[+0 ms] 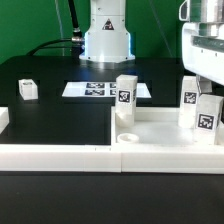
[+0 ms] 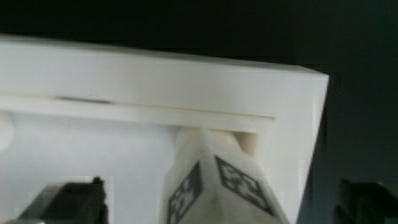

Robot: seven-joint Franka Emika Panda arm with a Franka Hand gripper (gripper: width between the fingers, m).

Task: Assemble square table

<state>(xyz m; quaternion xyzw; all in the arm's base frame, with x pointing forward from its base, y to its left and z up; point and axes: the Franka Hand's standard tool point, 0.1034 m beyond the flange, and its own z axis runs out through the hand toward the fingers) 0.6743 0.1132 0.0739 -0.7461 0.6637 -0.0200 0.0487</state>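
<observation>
Hand (image 2: 217,205) upright over tabletop (image 2: 160,80) corner, fingers (image 2: 71,200) spread astride leg (image 2: 222,180).

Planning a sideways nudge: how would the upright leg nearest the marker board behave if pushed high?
The leg looks tall on a narrow base, so it would probably tip rather than slide. Its blocky white plastic suggests stiff and light. Flat faces make rolling unlikely.

White tabletop (image 1: 165,135), tagged leg (image 1: 125,97) upright on it, loose leg (image 1: 27,89), marker board (image 1: 100,90)
</observation>
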